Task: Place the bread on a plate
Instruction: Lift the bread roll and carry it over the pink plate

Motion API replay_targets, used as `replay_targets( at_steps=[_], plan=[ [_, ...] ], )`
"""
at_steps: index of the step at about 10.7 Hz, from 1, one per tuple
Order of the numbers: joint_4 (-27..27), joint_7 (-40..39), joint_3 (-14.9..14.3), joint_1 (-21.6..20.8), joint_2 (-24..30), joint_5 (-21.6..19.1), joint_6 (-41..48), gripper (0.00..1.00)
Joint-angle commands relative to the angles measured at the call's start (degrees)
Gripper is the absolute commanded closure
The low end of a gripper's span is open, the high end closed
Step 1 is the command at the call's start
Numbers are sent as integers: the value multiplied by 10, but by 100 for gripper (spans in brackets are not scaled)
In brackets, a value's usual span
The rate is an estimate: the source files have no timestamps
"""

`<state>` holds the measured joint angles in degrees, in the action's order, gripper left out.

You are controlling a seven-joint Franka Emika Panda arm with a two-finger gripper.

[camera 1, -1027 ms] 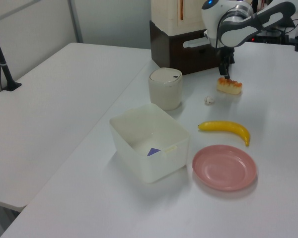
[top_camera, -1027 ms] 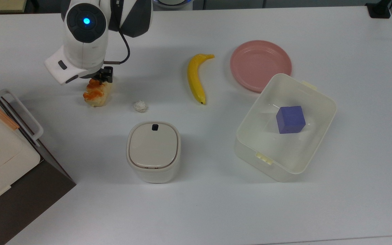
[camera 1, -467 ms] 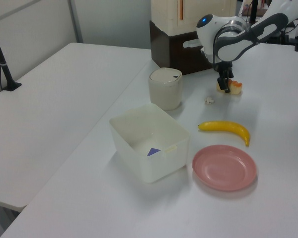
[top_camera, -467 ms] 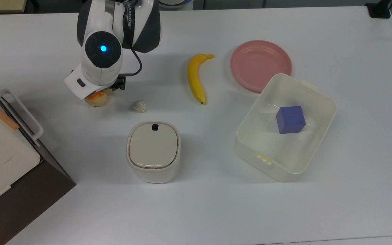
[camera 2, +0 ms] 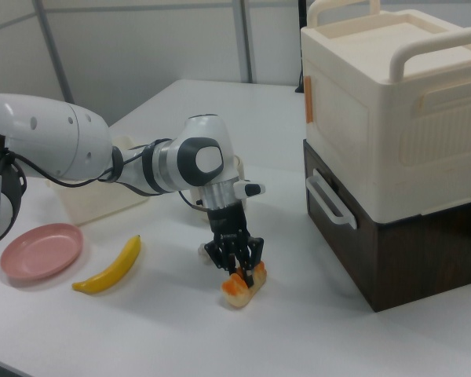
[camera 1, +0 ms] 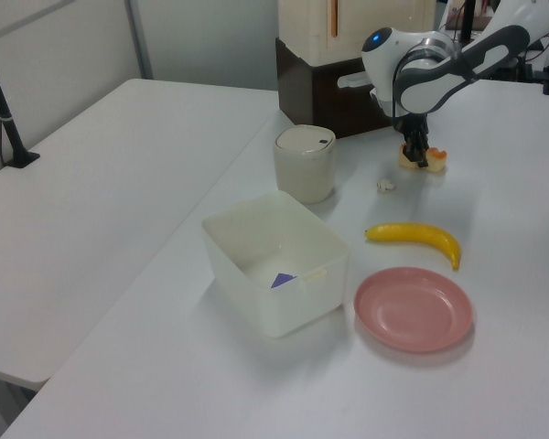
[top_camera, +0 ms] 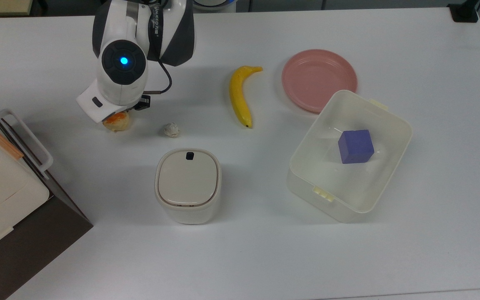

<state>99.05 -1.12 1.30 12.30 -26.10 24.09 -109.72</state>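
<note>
Black two-finger gripper [camera 2: 237, 267] is down on the small cream loaf of bread with orange-brown glazed bumps [camera 2: 244, 287], fingers [camera 2: 250, 254] spread either side of the loaf's top and apparently touching it; whether they actually clamp it is hard to tell. In the top view the white arm head hides most of the bread [top_camera: 116, 121], leaving an orange end poking out below it. The bread lies on the white table [top_camera: 265, 250] (not lifted, going by the right view), near the top view's left, well apart from the round salmon-pink plate [top_camera: 319, 79] at the top view's upper right.

Outward from there: a small crumpled white ball [top_camera: 171, 130] just beside the bread, a yellow banana [top_camera: 240, 96] between ball and plate, a lidded cream rounded-square canister [top_camera: 188, 185] below the ball. A translucent white rectangular tub [top_camera: 306, 166] sits by the plate, overlapping its rim in the top view, with a purple cube [top_camera: 356, 146] inside. A cream box with handles on a dark brown base [camera 2: 392, 149] stands at the table's edge near the bread. A second white table [camera 1: 91, 183] adjoins, grey wall panels behind.

Against half a second ago: the arm head has shifted slightly toward the top view's left; the bread is on the same spot, other items unmoved.
</note>
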Motion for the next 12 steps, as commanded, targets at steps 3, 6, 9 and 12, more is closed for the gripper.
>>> replay_targets(
  at_steps=[3, 6, 9, 12],
  plan=[
    [-2, 2, 70, -3, 85, -25, 53, 100],
    [-37, 43, 154, -56, 91, -33, 137, 100],
    [-40, 173, 210, -130, 88, -27, 139, 100],
    [-28, 254, 219, -220, 78, -26, 153, 100]
  ],
)
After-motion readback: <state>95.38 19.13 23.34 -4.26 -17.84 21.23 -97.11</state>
